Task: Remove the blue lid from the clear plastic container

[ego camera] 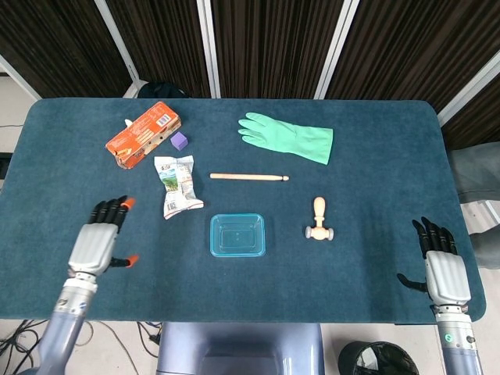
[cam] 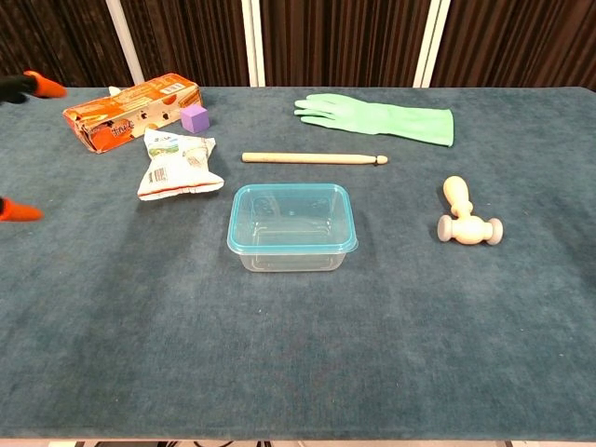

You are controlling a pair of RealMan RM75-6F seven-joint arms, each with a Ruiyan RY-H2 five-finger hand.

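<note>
A clear plastic container (ego camera: 237,235) (cam: 291,227) with its blue lid (cam: 291,216) fitted on stands at the table's middle, near the front. My left hand (ego camera: 99,240) hovers open over the table, left of the container and well apart from it; only its orange fingertips (cam: 37,85) show at the chest view's left edge. My right hand (ego camera: 444,267) is open at the table's front right corner, far from the container. Neither hand touches anything.
An orange carton (ego camera: 144,133), a purple cube (ego camera: 180,141) and a crumpled snack packet (ego camera: 177,185) lie at the back left. A wooden stick (ego camera: 248,177) lies behind the container, a green rubber glove (ego camera: 289,137) further back, and a small wooden mallet (ego camera: 319,222) to the right.
</note>
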